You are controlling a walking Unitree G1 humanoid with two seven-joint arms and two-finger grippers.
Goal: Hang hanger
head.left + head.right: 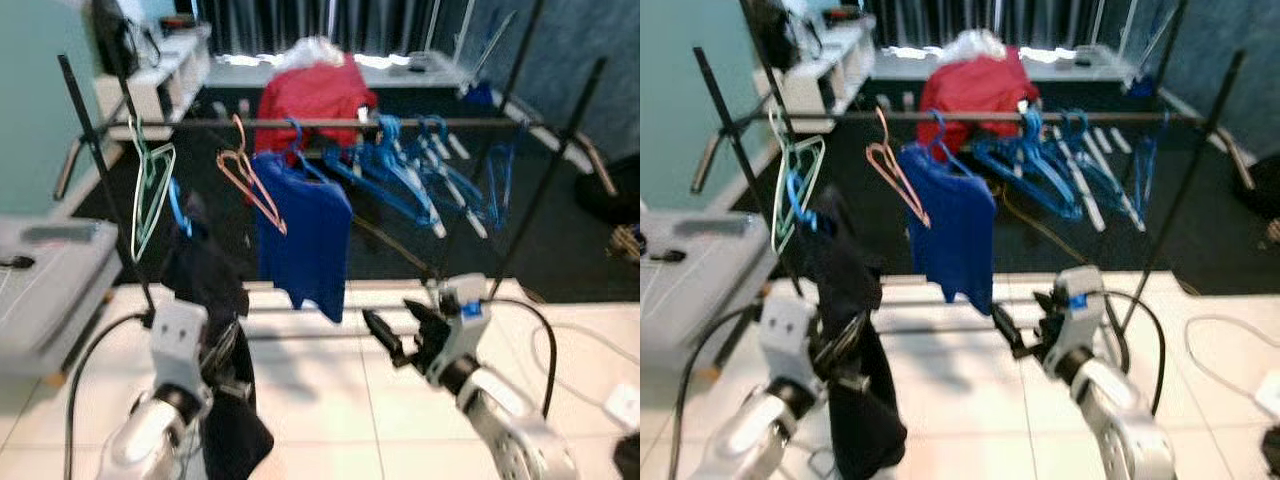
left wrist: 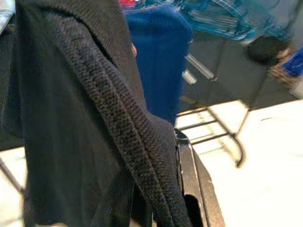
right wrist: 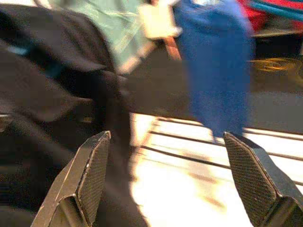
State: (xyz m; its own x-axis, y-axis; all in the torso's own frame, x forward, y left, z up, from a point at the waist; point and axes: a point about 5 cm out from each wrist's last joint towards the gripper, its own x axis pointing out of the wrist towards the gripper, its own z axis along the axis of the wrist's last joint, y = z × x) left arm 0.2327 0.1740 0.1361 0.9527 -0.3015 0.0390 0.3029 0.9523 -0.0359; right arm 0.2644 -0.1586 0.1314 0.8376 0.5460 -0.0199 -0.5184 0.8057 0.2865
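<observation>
Before your rail (image 1: 330, 124), head view: left gripper (image 1: 215, 365) clamps a black garment (image 1: 215, 300) on a blue hanger (image 1: 180, 215). Right wrist view: your right gripper (image 3: 175, 175) stands spread, garment beside one finger (image 3: 87, 175)

Three garments (image 1: 303, 240), two pincers (image 1: 395, 345).

Red garment (image 1: 316, 92), white shelf (image 1: 160, 75)

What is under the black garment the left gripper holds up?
The black garment drapes over the left gripper. A blue hanger hook pokes out above it; the rest of that hanger and the gripper's grip are covered.
</observation>
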